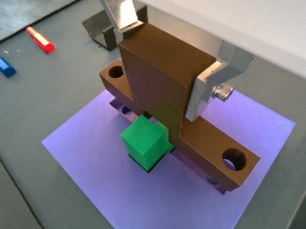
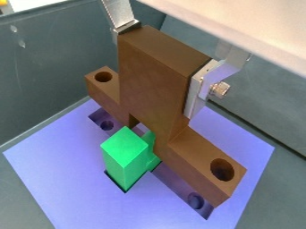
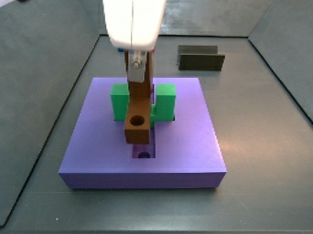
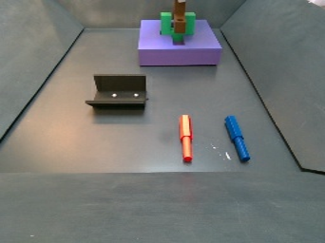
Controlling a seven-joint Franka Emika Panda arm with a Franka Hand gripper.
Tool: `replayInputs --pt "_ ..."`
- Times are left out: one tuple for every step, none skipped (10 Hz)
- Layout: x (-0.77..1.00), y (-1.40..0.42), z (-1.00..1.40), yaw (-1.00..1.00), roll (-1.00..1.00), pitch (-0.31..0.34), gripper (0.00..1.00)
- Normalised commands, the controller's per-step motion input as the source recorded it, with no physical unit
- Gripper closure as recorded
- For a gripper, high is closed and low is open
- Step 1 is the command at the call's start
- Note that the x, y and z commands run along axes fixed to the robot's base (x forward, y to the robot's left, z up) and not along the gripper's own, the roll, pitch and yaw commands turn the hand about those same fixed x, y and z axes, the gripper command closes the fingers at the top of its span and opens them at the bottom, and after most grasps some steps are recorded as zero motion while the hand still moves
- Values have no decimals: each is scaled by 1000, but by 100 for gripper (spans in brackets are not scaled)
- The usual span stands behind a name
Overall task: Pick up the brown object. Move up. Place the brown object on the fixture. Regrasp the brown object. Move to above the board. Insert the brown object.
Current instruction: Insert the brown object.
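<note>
Gripper (image 2: 164,63) over board (image 3: 184,146), fingers (image 2: 206,85) clamped on brown object's (image 2: 162,107) upright stem. Crossbar below fingers, lying along slot, held level above board surface. Green block (image 2: 128,154) just beside. Fixture (image 3: 200,58) well behind, floor around board open.

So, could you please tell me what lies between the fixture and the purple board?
Only bare grey floor separates the fixture from the board in a side view; the gripper holds the brown object over the board.

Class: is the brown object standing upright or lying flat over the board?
Upright: the gripper holds the brown object by its stem, crossbar down over the board.
</note>
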Motion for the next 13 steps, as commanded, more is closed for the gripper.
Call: replayInputs --pt "17 0 -114 0 126 -30 100" --pt "0 0 0 0 170 -49 100" --pt "0 0 -46 0 203 -73 100" --pt "0 0 -109 0 199 -91 100" --pt "0 -29 -180 3 181 -84 100" --pt "46 -37 -203 0 167 -69 100" --pt "57 -80 -254 0 109 -49 100" --pt "169 -137 -223 0 11 -27 100" --pt "146 -91 -246 0 0 -33 100" --pt "80 -29 -269 0 0 -29 100" --pt "0 0 -257 0 67 -24 100" --pt "0 0 -211 0 121 -29 100" --pt "0 0 -171 0 133 -27 100"
